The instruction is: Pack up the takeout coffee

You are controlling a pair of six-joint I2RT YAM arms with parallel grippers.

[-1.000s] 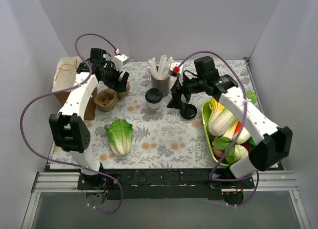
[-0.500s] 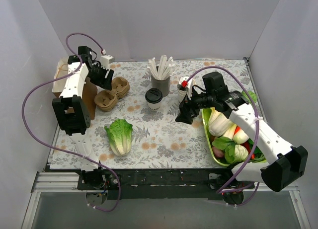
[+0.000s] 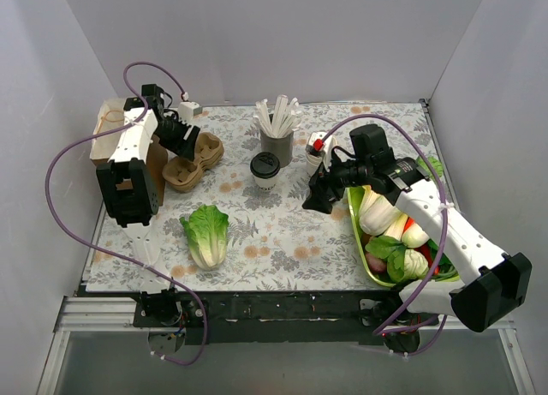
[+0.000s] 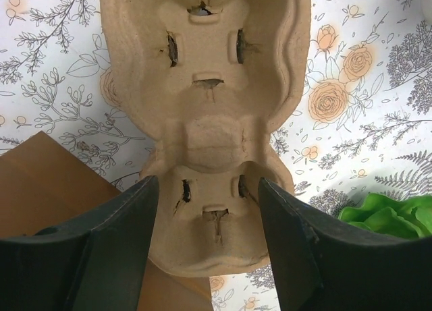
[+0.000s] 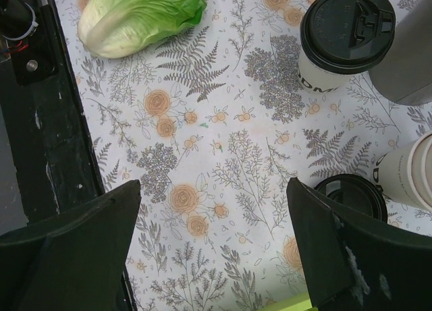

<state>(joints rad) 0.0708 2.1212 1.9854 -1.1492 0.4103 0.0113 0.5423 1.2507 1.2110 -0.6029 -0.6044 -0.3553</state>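
The takeout coffee (image 3: 265, 169), a cream cup with a black lid, stands upright mid-table; it also shows in the right wrist view as the takeout coffee (image 5: 344, 38) at the top right. My right gripper (image 3: 321, 194) hovers open to its right over bare cloth, and the right gripper (image 5: 212, 210) has nothing between its fingers. A brown pulp cup carrier (image 3: 193, 159) lies at the left. My left gripper (image 4: 208, 203) hovers part open above the near end of the cup carrier (image 4: 206, 88), neither finger touching it.
A grey cup of white sticks (image 3: 276, 138) and a stack of lidless cups (image 3: 317, 151) stand behind the coffee. A loose black lid (image 5: 351, 196) lies by my right fingers. A lettuce (image 3: 205, 234) sits front left, a green tray (image 3: 353, 211) of vegetables right, a paper bag (image 3: 111, 129) far left.
My right gripper has pulled back from beside the coffee toward the tray. My left arm has swung round and its jaws have narrowed somewhat above the carrier's end.
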